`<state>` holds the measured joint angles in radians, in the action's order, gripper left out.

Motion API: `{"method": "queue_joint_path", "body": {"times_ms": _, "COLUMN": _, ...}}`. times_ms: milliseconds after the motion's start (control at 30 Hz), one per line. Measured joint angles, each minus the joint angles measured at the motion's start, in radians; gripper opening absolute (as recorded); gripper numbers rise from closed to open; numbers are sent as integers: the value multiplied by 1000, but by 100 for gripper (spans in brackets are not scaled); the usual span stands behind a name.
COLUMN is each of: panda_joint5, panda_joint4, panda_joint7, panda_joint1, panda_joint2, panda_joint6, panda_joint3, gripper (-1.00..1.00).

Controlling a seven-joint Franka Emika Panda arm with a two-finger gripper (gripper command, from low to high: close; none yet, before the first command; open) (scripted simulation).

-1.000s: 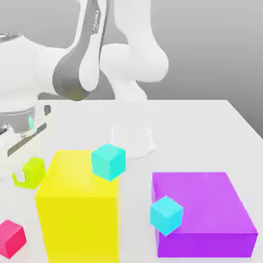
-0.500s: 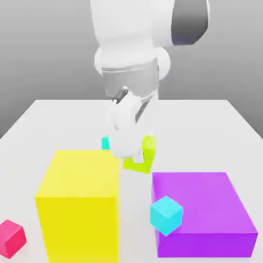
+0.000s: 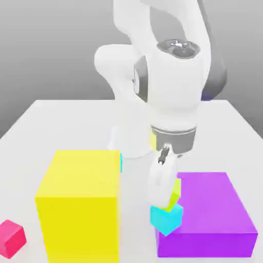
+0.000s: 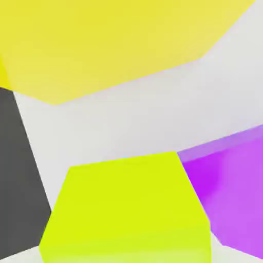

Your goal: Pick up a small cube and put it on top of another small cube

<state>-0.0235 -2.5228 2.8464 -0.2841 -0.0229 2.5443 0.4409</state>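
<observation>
The small lime cube [image 3: 176, 192] sits on top of a small cyan cube [image 3: 167, 220], which stands on the front left corner of the purple block. My gripper [image 3: 167, 198] points straight down over the pair, and one white finger [image 3: 160, 186] hides the lime cube's left part. In the hand view the lime cube [image 4: 128, 210] is very close, and a dark finger [image 4: 18, 180] touches its side. The gripper is closed on the lime cube and holds it.
A big yellow block [image 3: 77, 200] stands just to the exterior view's left of the stack. The flat purple block [image 3: 210, 205] lies under it. A sliver of a second cyan cube [image 3: 120, 162] shows behind the yellow block. A small pink-red cube [image 3: 10, 238] sits at the front left.
The arm carried the lime cube from the exterior view's left, past the yellow block, onto the front cyan cube. The fingers are still on it.
</observation>
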Motion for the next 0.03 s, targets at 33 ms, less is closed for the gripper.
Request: {"method": "queue_joint_path", "body": {"times_ms": 33, "panda_joint5": 0, "panda_joint4": 0, "panda_joint7": 0, "panda_joint1": 0, "panda_joint2": 0, "panda_joint6": 0, "panda_joint3": 0, "gripper": 100}}
